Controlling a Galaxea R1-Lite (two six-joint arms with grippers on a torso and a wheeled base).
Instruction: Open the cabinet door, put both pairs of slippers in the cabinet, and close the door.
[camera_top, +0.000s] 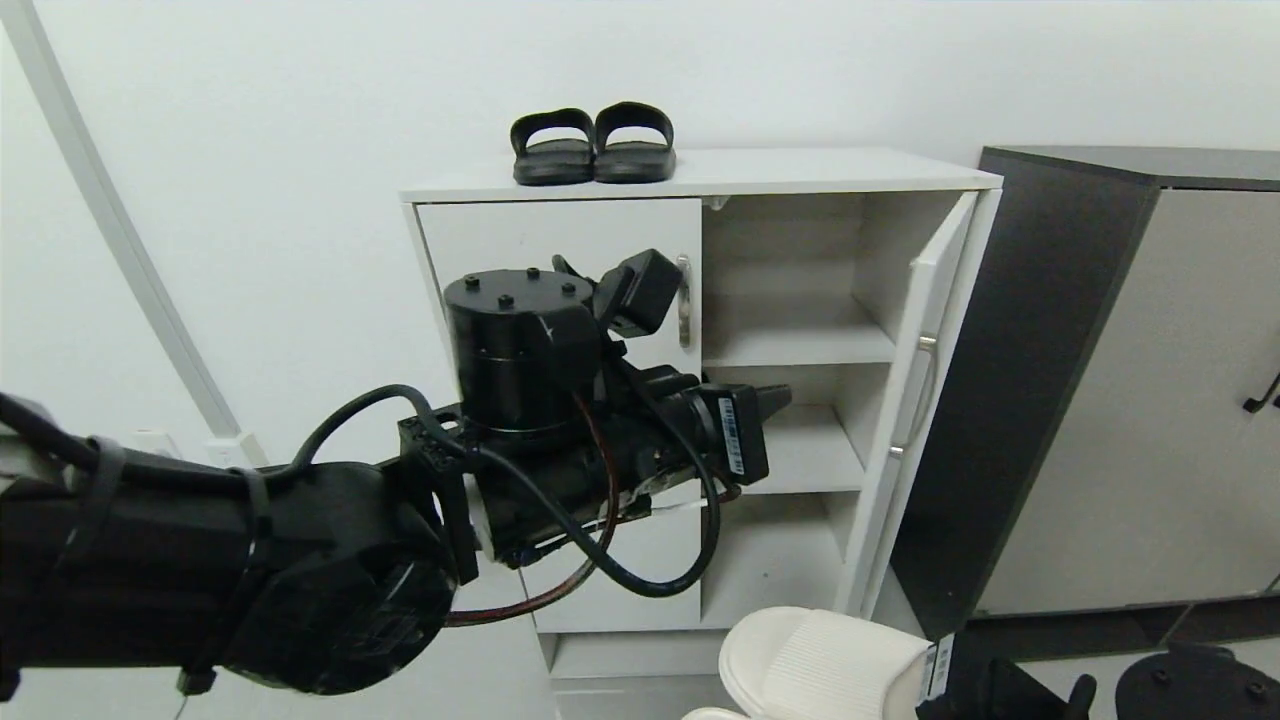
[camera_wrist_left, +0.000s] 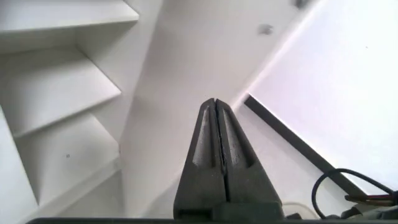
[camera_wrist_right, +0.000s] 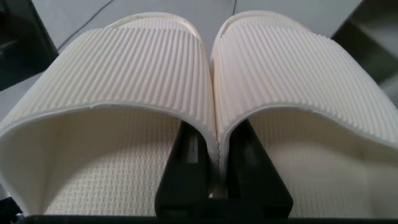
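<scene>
Pinching cream slippers (camera_wrist_right: 143, 68), right pincer (camera_wrist_right: 216, 149) sits half hidden; left pincer (camera_wrist_left: 215, 111) pressed together.

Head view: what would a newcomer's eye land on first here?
First the left tool on its bulky black arm, which crosses the foreground; the tool is shut and empty in front of the cabinet, whose right door stands open. Next, the black slippers sit side by side on the cabinet top. At the bottom edge, the white slippers are clamped together as a pair in the right tool.
</scene>
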